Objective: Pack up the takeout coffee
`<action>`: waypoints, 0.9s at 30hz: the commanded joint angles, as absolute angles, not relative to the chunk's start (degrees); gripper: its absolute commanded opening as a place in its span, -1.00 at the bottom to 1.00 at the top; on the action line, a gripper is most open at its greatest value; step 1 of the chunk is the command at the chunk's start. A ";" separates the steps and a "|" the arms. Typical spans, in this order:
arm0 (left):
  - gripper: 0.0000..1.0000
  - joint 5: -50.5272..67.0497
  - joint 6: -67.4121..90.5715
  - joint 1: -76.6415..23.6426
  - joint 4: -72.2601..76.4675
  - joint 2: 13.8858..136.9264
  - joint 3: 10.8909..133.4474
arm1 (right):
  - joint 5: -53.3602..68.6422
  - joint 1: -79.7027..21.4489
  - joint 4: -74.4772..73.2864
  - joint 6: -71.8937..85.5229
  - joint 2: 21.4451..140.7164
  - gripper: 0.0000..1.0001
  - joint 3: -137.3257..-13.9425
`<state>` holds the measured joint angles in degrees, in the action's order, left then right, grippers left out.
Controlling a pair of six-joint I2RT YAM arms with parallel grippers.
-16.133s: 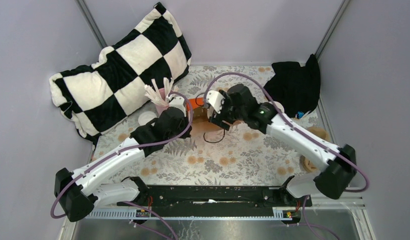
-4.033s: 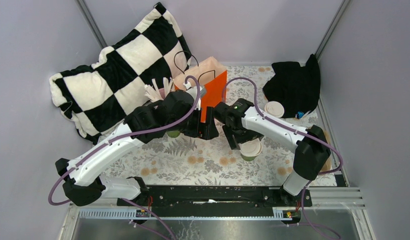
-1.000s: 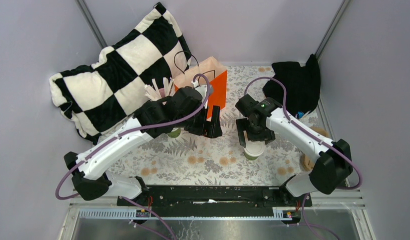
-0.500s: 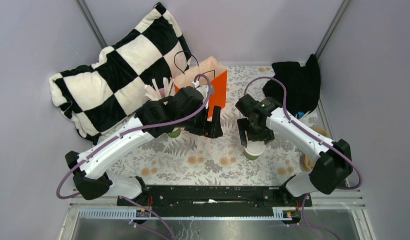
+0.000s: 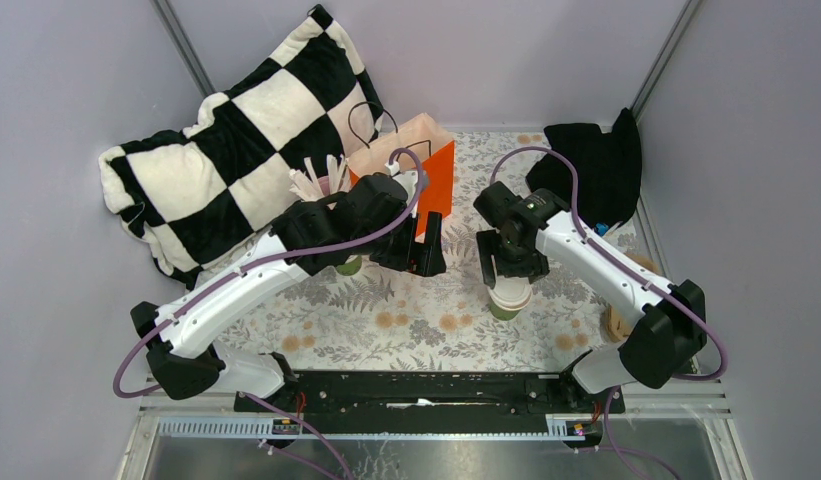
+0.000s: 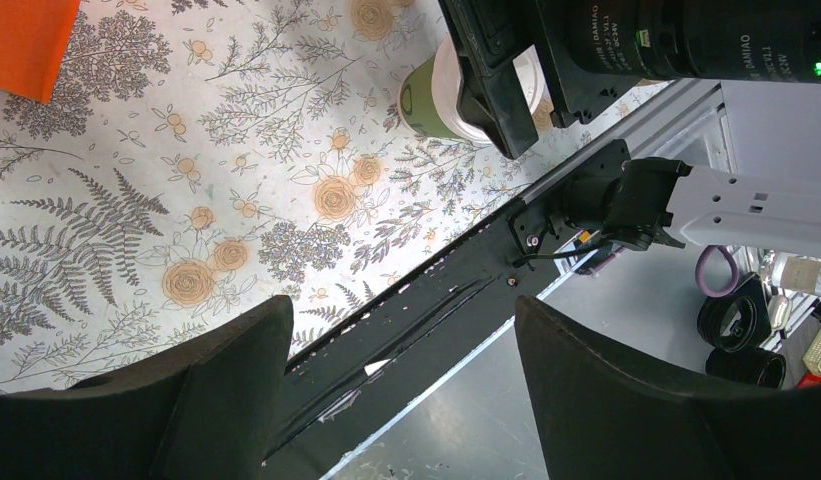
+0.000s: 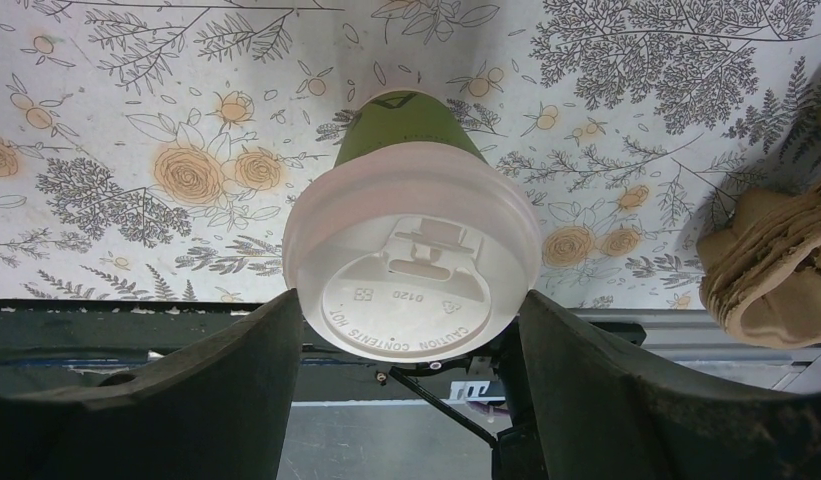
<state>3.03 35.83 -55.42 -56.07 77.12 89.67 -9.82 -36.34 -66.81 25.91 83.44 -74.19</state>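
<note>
Small green paper cup (image 5: pixel 509 298) upright over the floral tablecloth (image 5: pixel 406 320), right of centre and well in front of the orange paper bag (image 5: pixel 426 170). Tapers toward the base, shows a plain olive-green wall (image 7: pixel 406 125) with one small darker mark, and wears a round white plastic lid (image 7: pixel 411 270) wider than the wall beneath. Carries on that lid a raised rim, a moulded sip tab and embossed lettering: CAUTION CONTENTS HOT.

Right gripper (image 7: pixel 411 308) directly above it, pointing down. Brackets the lid with one black finger on each side and presses both inner faces against the white rim, in a wide grasp on the cup at lid height. Resting on the cloth or lifted just off it: impossible to tell.

Left gripper (image 6: pixel 401 310) near the bag's front corner, apart from the cup. Spreads wide, holds nothing, frames cloth and the black rail (image 6: pixel 466 290) at the table's near edge.

Second green cup (image 5: pixel 349 266) under the left arm. Hides mostly beneath that arm, top included. Pink cup of white sticks (image 5: pixel 321 185) just behind, against the checkered pillow (image 5: pixel 236 130). Black cloth (image 5: pixel 591 165) in the far right corner.
</note>
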 commanded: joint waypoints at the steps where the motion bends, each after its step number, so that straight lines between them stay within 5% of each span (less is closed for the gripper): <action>1: 0.70 3.33 35.30 -55.55 -54.84 77.41 92.54 | -9.58 -35.14 -67.34 25.35 83.05 0.59 -73.92; 20: 0.70 3.61 35.15 -55.55 -54.84 78.72 93.44 | -7.82 -34.72 -65.84 24.76 83.21 0.59 -70.92; 27: 0.71 3.65 34.73 -55.57 -54.93 79.09 94.03 | -10.06 -34.72 -66.61 25.15 82.50 0.82 -71.69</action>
<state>3.20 35.79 -55.42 -56.12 78.87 91.11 -8.12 -35.07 -65.52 25.32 83.44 -70.76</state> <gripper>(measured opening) 0.851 0.869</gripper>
